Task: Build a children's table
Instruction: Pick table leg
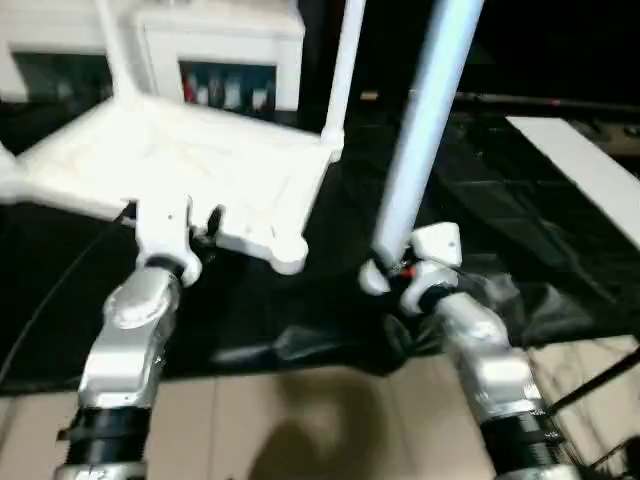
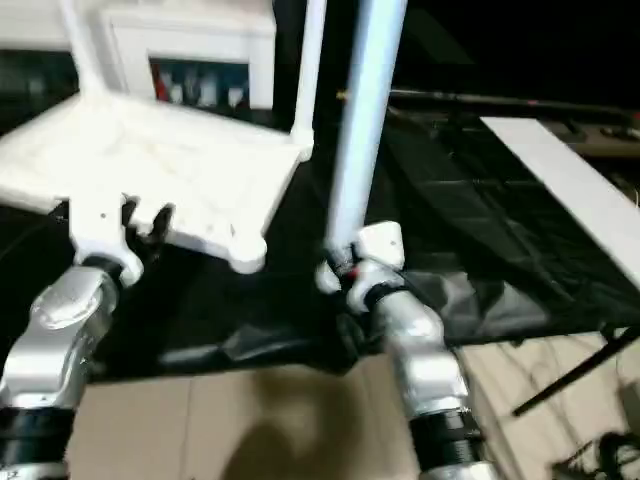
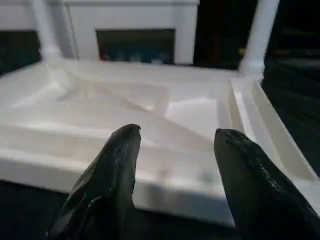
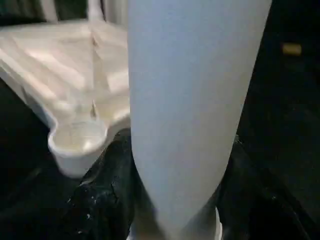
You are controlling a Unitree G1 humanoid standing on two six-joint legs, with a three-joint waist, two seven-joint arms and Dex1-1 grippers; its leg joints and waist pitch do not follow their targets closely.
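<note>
Take the tabletop as your landmark: it lies upside down on the black-sheeted worktable, ribbed underside up. You have two legs already standing in its far corner sockets, one at the far corner on the robot's right and one at the far corner on its left. The near corner socket on the robot's right is empty.

Your left gripper sits at the tabletop's near edge; in the left wrist view its two black fingers stand apart with the rim between them, but you cannot tell whether they press on it.

Your right gripper is clenched around the lower end of a third leg, held nearly upright, just beside the empty near socket and apart from it. Well beyond that leg, on the side away from the tabletop, a long flat white board lies on the black sheet
</note>
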